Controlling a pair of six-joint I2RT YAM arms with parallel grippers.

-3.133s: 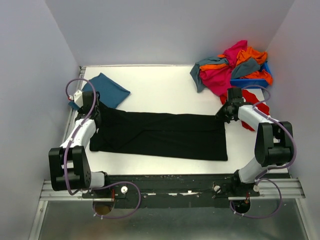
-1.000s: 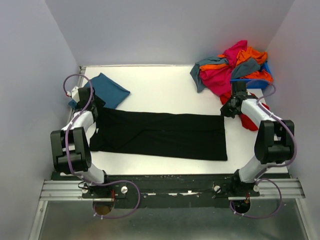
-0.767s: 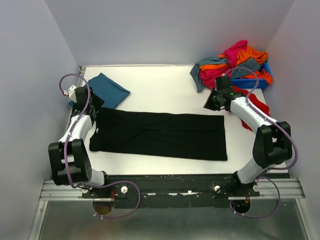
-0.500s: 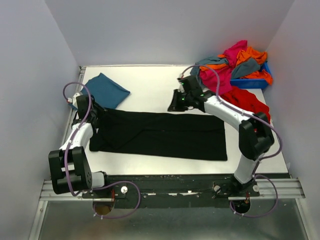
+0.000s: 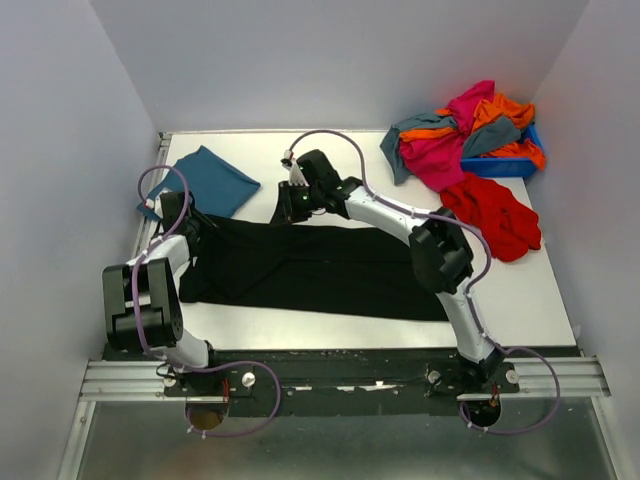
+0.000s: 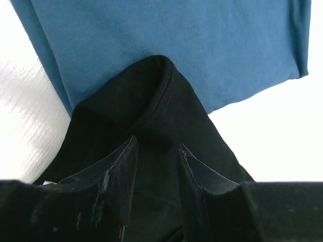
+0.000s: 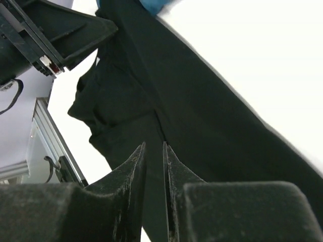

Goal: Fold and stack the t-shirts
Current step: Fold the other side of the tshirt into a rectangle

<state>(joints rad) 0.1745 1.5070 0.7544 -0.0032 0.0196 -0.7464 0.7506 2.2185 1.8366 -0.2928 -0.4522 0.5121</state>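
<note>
Left end effector (image 6: 157, 143) hovers half-open over the black t-shirt (image 5: 320, 265) collar; right end effector (image 7: 154, 146), jaws barely apart, hangs above its far edge. Lengthwise folds look done on the table (image 5: 330, 170). Teal t-shirt (image 5: 215, 180) lies folded; red t-shirt (image 5: 495, 215) and pile (image 5: 460, 135) are not yet folded.

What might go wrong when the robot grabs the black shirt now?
1. The black shirt's collar overlaps the edge of the folded teal shirt, right under the left gripper. A pinch there might catch both and drag the teal one crooked.
2. The right gripper hovers by the black shirt's far edge with its arm stretched across the cloth, so a low move might rumple the fold.
</note>
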